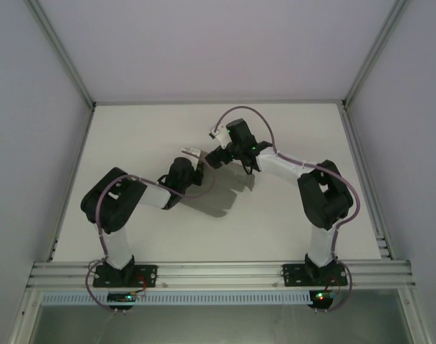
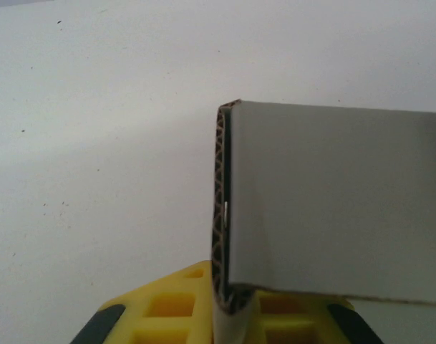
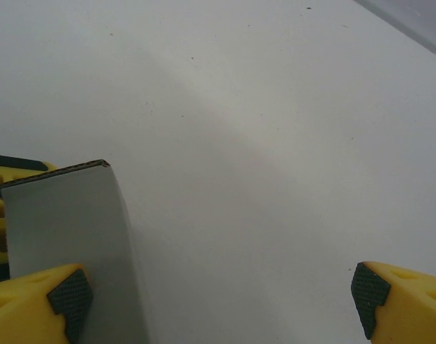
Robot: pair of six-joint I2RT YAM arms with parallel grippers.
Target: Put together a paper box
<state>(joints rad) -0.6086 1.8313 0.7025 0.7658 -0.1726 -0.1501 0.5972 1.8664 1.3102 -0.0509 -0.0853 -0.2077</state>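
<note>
Yellow right fingers [image 3: 31, 304] stand wide apart, one beside the grey paper box [image 3: 64, 229]; my left fingers [image 2: 167, 308] clamp its folded edge.

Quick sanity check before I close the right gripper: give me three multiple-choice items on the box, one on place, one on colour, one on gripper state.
1. In the right wrist view, the box sits:
A by the picture-left finger
B by the picture-right finger
C midway between the two

2. The box's face is:
A red
B grey
C blue

3. The right gripper is:
A shut on the box
B shut on nothing
C open

Answers:
1 A, the box's face rises right beside that finger.
2 B, it is plain grey in both wrist views.
3 C, its fingers stand far apart with bare table between them.
</note>
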